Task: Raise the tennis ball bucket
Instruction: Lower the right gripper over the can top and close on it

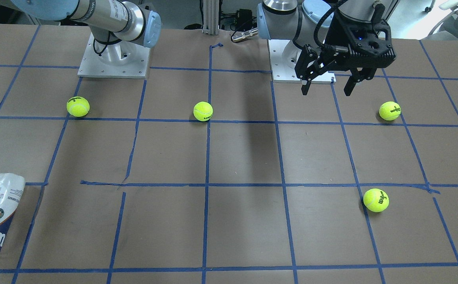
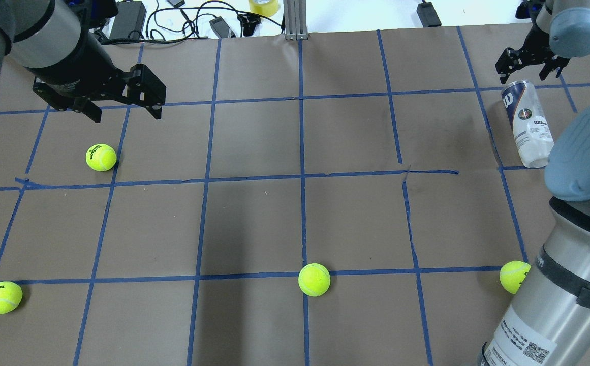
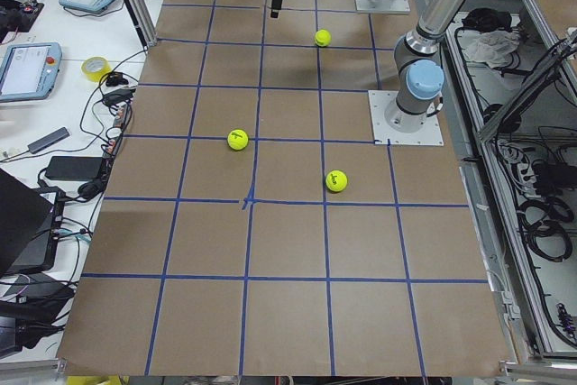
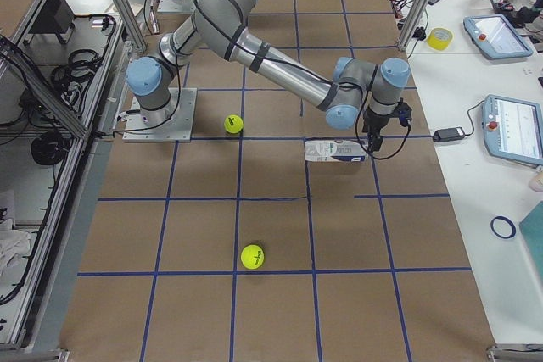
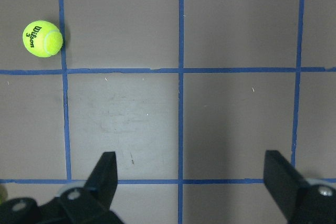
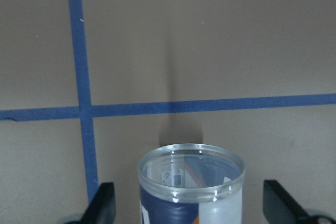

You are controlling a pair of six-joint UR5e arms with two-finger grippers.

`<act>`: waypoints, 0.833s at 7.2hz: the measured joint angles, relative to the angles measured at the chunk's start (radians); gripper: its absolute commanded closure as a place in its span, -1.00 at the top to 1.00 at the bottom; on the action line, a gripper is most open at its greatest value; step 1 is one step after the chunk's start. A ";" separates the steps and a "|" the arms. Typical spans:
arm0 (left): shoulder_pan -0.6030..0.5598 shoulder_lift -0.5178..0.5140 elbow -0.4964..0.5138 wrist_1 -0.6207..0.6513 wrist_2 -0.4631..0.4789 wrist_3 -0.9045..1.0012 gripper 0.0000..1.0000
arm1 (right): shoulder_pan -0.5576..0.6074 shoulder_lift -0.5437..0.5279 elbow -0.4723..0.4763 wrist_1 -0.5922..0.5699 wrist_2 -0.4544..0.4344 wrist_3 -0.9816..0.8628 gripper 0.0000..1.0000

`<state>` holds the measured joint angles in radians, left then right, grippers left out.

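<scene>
The tennis ball bucket (image 2: 527,122) lies on its side on the brown-papered table (image 2: 254,223), far out on the robot's right and toward the operators' edge. Its length runs roughly away from the robot, with the navy band at the far end and the clear part nearer the base. The right arm (image 4: 271,65) stretches out low across the table to reach it. The right gripper (image 2: 522,77) sits at the navy end with its jaws spread wide. In the right wrist view the two finger tips stand one on each side of the bucket's round clear rim, with a gap of bare paper between each tip and the wall, so nothing is clasped. The tips are well above the level of the bucket. The left gripper (image 2: 124,116) hangs above the table on the robot's left, also spread open and holding nothing, with only paper and blue tape lines (image 5: 180,103) under it. Four tennis balls (image 2: 101,157) are scattered on the grid, all well apart from the bucket. One is near the left gripper, one is at the near left corner, one is near the middle on a tape line, and one is partly hidden behind the right arm's near segment
</scene>
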<state>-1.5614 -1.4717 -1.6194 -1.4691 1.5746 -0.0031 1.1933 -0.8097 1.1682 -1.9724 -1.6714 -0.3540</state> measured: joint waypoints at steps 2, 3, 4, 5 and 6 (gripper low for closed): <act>0.000 0.000 0.000 0.000 0.001 0.000 1.00 | -0.008 0.020 0.001 -0.007 0.007 -0.006 0.70; 0.000 0.000 0.000 0.000 0.000 0.000 1.00 | -0.008 0.027 0.003 -0.017 0.006 -0.009 0.68; 0.000 0.000 -0.001 0.001 0.000 0.000 1.00 | -0.009 0.032 0.005 -0.026 0.002 -0.017 0.68; 0.000 -0.001 0.000 0.001 0.000 0.000 1.00 | -0.009 0.036 0.007 -0.032 0.001 -0.025 0.67; 0.000 -0.001 0.000 0.000 0.000 0.000 1.00 | -0.009 0.041 0.008 -0.034 0.001 -0.029 0.67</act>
<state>-1.5616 -1.4723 -1.6199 -1.4688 1.5742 -0.0031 1.1841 -0.7688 1.1763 -2.0069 -1.6702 -0.3829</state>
